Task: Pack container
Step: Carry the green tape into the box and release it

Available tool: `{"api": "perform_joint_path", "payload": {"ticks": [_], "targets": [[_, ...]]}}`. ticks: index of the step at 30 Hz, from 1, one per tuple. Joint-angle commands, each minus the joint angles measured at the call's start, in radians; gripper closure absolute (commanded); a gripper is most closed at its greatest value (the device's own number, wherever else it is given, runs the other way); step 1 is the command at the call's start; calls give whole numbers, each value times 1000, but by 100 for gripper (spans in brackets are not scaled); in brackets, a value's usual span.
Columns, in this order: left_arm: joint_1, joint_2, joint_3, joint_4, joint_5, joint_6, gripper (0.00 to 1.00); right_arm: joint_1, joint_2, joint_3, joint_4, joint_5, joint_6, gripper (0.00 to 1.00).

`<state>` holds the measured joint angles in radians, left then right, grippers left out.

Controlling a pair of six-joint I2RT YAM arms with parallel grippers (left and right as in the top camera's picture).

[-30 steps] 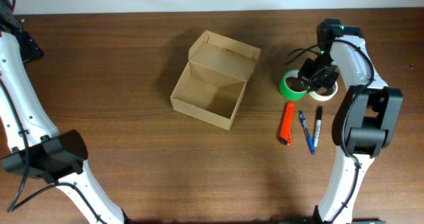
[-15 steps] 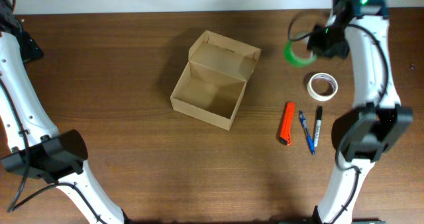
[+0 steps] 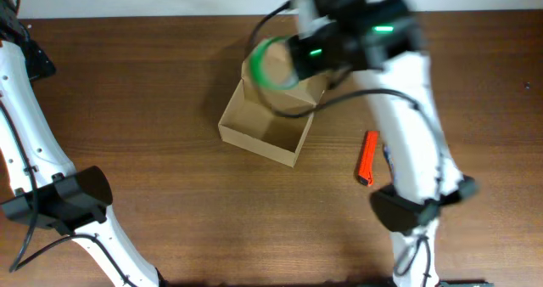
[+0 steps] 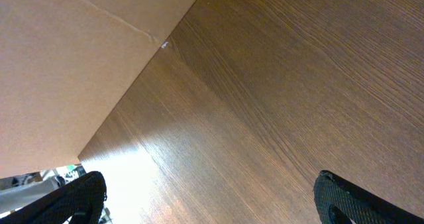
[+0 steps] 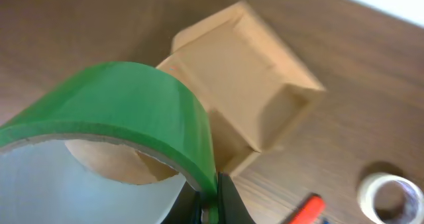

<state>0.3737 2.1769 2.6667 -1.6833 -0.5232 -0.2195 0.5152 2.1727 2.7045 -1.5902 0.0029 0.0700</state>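
Left gripper [image 4: 212,201]: fingers spread wide with nothing between them, over bare table [image 4: 278,85].
Container [image 3: 265,126]: mid-table, open, with its lid flap raised at the far side.
Green tape roll [image 3: 270,64]: aloft above the flap and far edge, blurred.
Right gripper [image 5: 211,199]: pinches the roll's wall.
Risk: if released here, the roll probably hits the flap and tumbles outside or shoves the light container. The thin pinch may also let it swivel.
Orange tool [image 3: 367,158]: right of the container, well apart.

Wooden table [image 3: 153,168] bears the container [image 3: 257,144], an orange object [image 3: 367,158], white tape [image 5: 391,196].
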Motion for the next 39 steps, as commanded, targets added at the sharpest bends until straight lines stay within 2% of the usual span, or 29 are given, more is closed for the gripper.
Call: {"api": "perform_joint_path", "payload": {"ticks": [1,14,21,27,32,36,39], "targets": [[2,-4,6,-1,3,12,0,44,100,-44,23,58,-14,96],[2,-4,6,-1,4,12,0,53,371,-51,50,3,-6,96],[2,-4,6,-1,4,12,0,51,419,-59,72,1,-6,96],[2,-4,6,-1,4,12,0,38,426,-143,149,18,-7,96],[2,-4,6,-1,4,12,0,19,426,-177,142,21,-13,86],[2,-4,6,-1,4,12,0,13,404,-142,82,21,-41,70],[2,-4,6,-1,4,12,0,13,349,-129,64,29,-67,63]]}}
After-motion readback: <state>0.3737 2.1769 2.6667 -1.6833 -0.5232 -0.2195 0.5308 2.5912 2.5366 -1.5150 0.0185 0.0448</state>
